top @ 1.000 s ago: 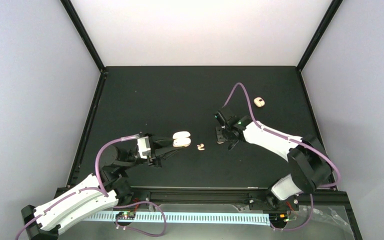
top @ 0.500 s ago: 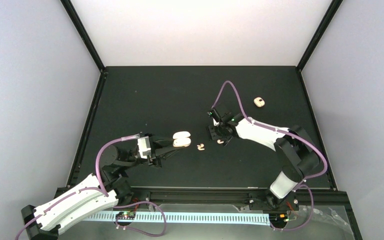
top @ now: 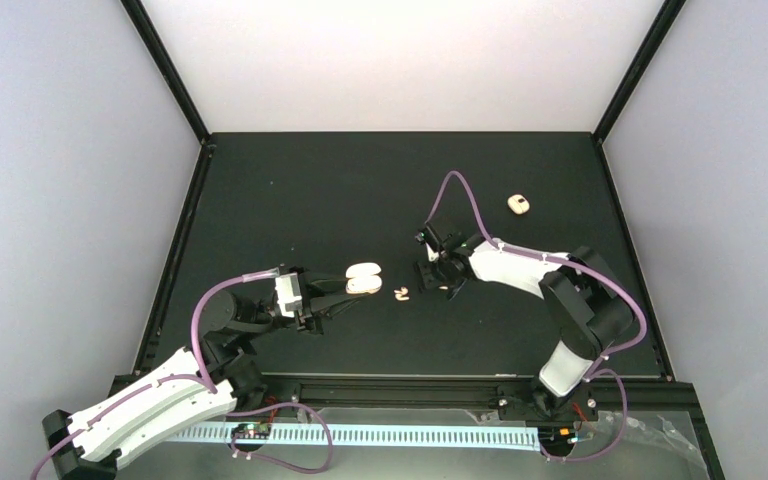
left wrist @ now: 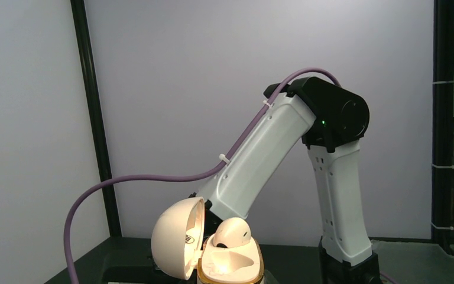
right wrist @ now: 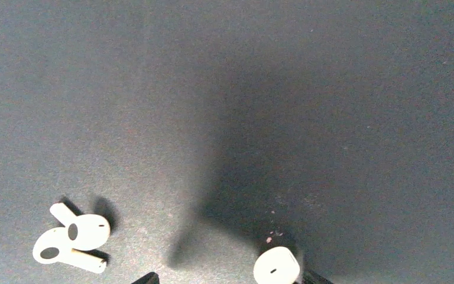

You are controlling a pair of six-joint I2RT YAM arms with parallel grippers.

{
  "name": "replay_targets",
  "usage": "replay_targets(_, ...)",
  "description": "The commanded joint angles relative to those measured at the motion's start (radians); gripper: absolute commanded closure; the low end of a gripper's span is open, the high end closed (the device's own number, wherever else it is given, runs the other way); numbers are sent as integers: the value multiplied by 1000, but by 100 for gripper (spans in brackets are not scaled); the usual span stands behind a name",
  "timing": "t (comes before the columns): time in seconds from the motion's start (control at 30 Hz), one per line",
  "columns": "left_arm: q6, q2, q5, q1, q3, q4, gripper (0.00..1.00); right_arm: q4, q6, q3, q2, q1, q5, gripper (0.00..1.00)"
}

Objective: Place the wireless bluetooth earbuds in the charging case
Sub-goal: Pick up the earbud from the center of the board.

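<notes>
One earbud [right wrist: 276,266] lies between the wide-spread right claw [right wrist: 232,279]; left claw [top: 343,295] clamps the open case [top: 363,278], both well off the bench [top: 290,200] edges.

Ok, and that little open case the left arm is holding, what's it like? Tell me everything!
The charging case is small, rounded and cream, and looks like glossy plastic. Its domed lid is swung open to one side. One earbud sits in a slot, and the slot beside it is empty. The case stands upright with its opening upward, gripped in the shut jaws of the left gripper.

Glossy plastic earbuds [right wrist: 86,232], matt dark table [top: 310,200]
</notes>
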Motion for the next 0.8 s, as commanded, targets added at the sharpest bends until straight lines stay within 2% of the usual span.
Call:
replay_targets(0.0,8,-7,0,7,38,-8,98,6,27,-39,-27,-3,-35,38)
replay_targets(0.13,5,-4,4,6,39,-4,98,-5,40,-52,-44,1,-63,43)
replay_targets(0.33,2,-4,9,7,40,-1,98,-45,53,-28,-53,15,-48,58)
replay_targets(0.6,4,-8,9,6,40,-5,98,-147,79,55,2,15,128,56)
replay_targets(0.77,5,-7,10,6,40,-5,98,-168,49,107,48,15,141,57)
